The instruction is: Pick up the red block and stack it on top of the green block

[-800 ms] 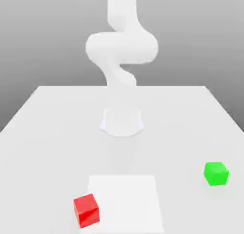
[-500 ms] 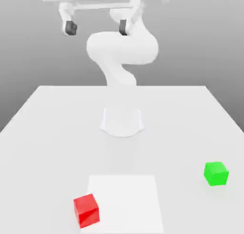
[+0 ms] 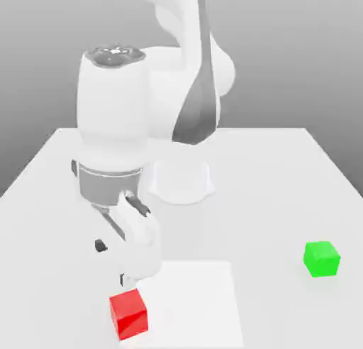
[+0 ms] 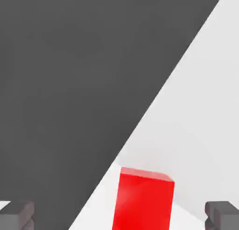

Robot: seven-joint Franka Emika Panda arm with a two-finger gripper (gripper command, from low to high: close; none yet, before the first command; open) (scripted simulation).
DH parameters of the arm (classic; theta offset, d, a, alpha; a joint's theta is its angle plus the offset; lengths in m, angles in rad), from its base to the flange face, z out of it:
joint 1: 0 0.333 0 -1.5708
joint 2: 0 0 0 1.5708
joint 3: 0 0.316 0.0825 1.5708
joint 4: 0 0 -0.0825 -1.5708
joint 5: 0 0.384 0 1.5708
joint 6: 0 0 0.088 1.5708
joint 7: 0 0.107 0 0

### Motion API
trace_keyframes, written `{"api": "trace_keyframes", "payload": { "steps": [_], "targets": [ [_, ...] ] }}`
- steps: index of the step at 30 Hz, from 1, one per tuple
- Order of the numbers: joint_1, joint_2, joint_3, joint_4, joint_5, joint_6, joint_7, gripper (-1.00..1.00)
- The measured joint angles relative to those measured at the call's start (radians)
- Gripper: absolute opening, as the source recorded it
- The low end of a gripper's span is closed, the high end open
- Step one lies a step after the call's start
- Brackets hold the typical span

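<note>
Pictured above the bench, on the exterior view's left, with gripper opened wide and holding nothing, close to the red block. Shown in the hand view with two fingertips spread well apart, a gap on either side of the red block between them. Seen below, with the red block slightly turned across the left edge of a pale square panel, near an edge of the bench. Bent down from above by the white robot arm, behind the red block and in front of the base. Set at far right, toward the bench's right edge, with the green block apart from the panel.
</note>
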Motion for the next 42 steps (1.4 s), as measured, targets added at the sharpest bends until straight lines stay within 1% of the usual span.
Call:
{"api": "trace_keyframes", "payload": {
  "steps": [2,5,6,13,18,19,24,28,32,34,36,38,42],
  "targets": [
    [0.004,0.069,-0.008,0.001,0.002,0.05,0.024,0.0],
    [0.026,0.177,-0.038,0.016,-0.026,0.138,0.053,0.0],
    [0.034,0.205,-0.047,0.02,-0.035,0.161,0.06,-1.0],
    [0.034,0.209,-0.048,0.02,-0.036,0.166,0.061,-1.0],
    [0.015,0.053,-0.012,-0.005,0.021,0.037,0.019,-1.0],
    [0.032,0.029,0.014,-0.014,0.029,0.023,0.012,-1.0],
    [0.162,-0.052,0.166,-0.061,0.065,-0.003,-0.02,-1.0],
    [0.388,-0.119,0.29,-0.104,0.1,-0.023,-0.05,-1.0],
    [0.585,-0.172,0.368,-0.147,0.119,-0.038,-0.069,-1.0],
    [0.662,-0.161,0.357,-0.152,0.097,-0.025,-0.054,-1.0],
    [0.711,-0.134,0.318,-0.15,0.062,-0.001,-0.029,-1.0],
    [0.664,-0.1,0.28,-0.148,0.025,0.028,-0.002,-1.0],
    [0.679,-0.022,0.244,-0.144,-0.063,0.094,0.062,-1.0]
  ]
}}
